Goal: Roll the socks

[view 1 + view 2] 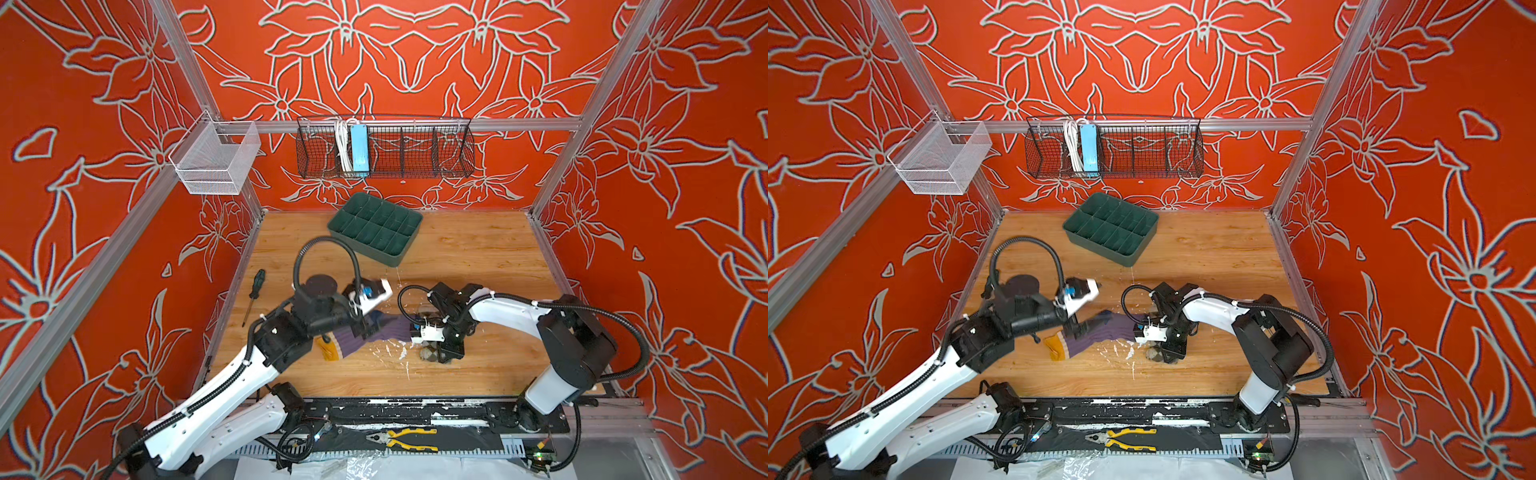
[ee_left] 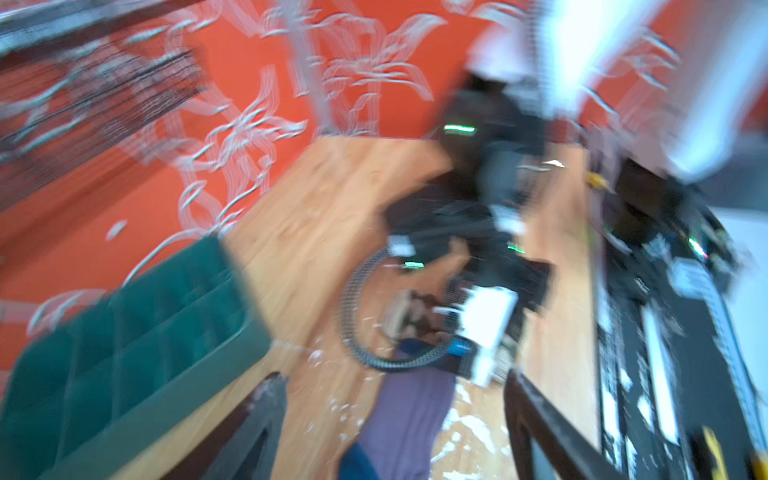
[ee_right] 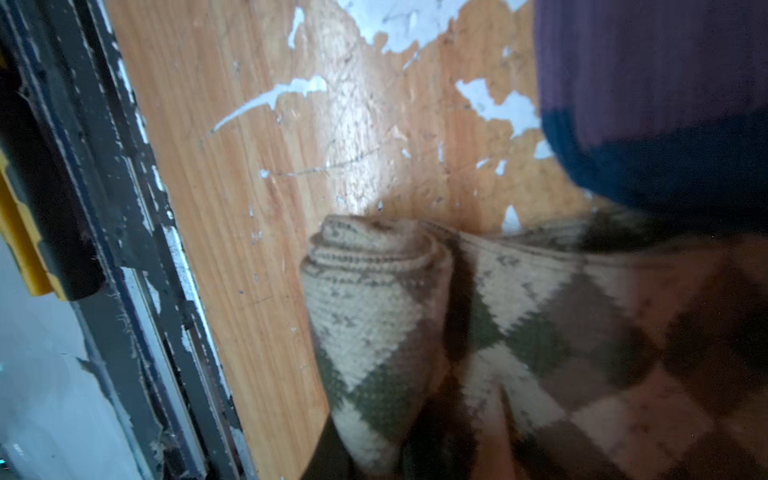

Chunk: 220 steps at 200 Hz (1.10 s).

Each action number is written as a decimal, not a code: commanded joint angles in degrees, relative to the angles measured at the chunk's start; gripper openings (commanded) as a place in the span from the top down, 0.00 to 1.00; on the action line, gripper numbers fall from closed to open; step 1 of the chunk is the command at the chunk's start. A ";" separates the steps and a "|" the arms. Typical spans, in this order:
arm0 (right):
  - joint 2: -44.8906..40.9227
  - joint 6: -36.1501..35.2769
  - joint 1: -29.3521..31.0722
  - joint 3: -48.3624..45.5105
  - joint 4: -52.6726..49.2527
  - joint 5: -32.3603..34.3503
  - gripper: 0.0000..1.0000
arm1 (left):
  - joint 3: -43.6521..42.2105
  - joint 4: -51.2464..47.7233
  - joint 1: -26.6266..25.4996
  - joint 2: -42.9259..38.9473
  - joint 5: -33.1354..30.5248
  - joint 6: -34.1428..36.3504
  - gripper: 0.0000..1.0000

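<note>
Purple ribbed sock with yellow toe (image 1: 390, 330) lay flat on the wooden table (image 1: 457, 249), unrolled. Left gripper (image 2: 395, 386) hung over it, jaws apart. Right gripper (image 1: 436, 351) pinched the rolled beige diamond sock (image 3: 374, 311). Next, I think: grab one end, start rolling.

Left wrist view motion-blurred, argyle sock (image 1: 427, 354) mostly hidden under right tool (image 1: 442, 351), purple sock (image 3: 648, 83) cut off

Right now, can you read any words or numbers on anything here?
No text can be read anywhere.
White label, left wrist view: too blurred to read.
Light-blue box in the wire basket: no legible print.
</note>
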 commanded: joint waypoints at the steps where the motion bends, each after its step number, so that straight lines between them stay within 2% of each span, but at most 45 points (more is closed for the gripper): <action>1: 5.75 1.51 -0.85 -1.22 -0.95 3.57 0.97 | -6.43 2.46 -11.08 1.86 -16.99 12.49 0.21; 26: 8.24 2.00 -1.23 0.02 0.27 4.54 0.98 | -12.23 13.62 -21.94 11.47 -25.57 16.02 0.22; 45: 8.22 2.47 -1.23 0.00 1.91 5.64 0.97 | -12.37 21.23 -25.92 21.46 -28.53 16.53 0.26; 79: 7.05 1.87 -1.23 -0.62 1.71 4.77 0.95 | -8.94 31.23 -26.55 36.03 -32.14 12.45 0.29; 108: 5.44 1.55 -1.26 -1.24 1.96 3.59 0.93 | -5.95 32.23 -26.37 44.43 -34.44 11.59 0.33; 147: 1.69 0.95 -1.23 -1.79 2.68 2.76 0.92 | -3.63 30.35 -25.97 51.29 -33.46 8.77 0.61; 183: -4.25 0.91 -1.23 -3.72 3.97 2.59 0.88 | -3.66 27.48 -25.64 52.36 -33.28 5.26 1.00; 220: -14.23 2.56 -1.40 -5.97 3.75 4.11 0.77 | -4.86 22.67 -24.83 49.36 -32.65 2.90 1.00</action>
